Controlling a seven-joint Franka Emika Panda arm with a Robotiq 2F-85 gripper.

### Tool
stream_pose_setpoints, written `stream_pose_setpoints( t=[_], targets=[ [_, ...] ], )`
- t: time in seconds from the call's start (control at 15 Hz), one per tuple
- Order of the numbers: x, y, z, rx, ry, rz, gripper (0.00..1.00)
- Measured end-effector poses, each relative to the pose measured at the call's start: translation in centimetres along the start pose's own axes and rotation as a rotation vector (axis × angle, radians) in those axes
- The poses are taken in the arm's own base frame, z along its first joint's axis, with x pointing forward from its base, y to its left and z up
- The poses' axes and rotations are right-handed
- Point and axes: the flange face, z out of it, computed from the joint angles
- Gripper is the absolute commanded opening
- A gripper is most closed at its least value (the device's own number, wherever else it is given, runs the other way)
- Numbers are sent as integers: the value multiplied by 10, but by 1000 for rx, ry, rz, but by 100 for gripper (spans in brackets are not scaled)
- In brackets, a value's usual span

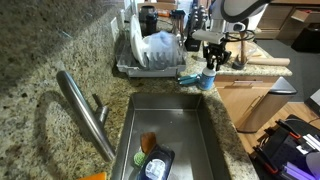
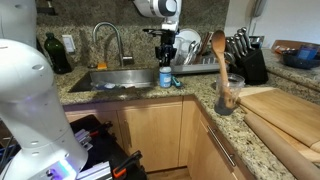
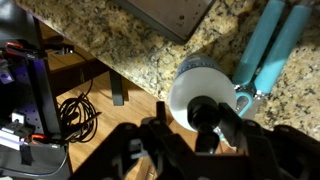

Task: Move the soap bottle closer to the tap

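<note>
Above the soap bottle (image 3: 190,85) — its top blurred — the end effector (image 1: 211,55) hangs released.

Speckled granite counter (image 2: 200,90) crosses mid-frame, with light wooden cabinets (image 2: 150,130) below. A knife block (image 2: 248,62) stands upper right. A steel sink (image 1: 175,125) sits lower centre.

soap bottle (image 1: 207,79) on counter (image 1: 60,50) by sink (image 1: 172,125), can opener (image 1: 188,79) beside; tap (image 1: 85,112) opposite

In wrist view, body of soap bottle (image 3: 205,95) hidden beneath its pump top, fingers (image 3: 150,150) dark, blurred, grip unreadable, can opener (image 3: 272,45) cropped by top edge.
</note>
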Motion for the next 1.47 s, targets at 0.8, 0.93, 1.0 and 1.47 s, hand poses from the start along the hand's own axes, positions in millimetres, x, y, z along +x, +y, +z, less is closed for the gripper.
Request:
stream_pose_setpoints(
  t=[0.8, 0.93, 1.0, 1.47],
  targets=[
    [-39, -3, -3, 8, -31, -167, 6],
    [-91, 5, -6, 25, 15, -278, 6],
    [-119, 11, -7, 34, 49, -334, 6],
    [-242, 25, -12, 222, 303, -504, 6]
  ],
)
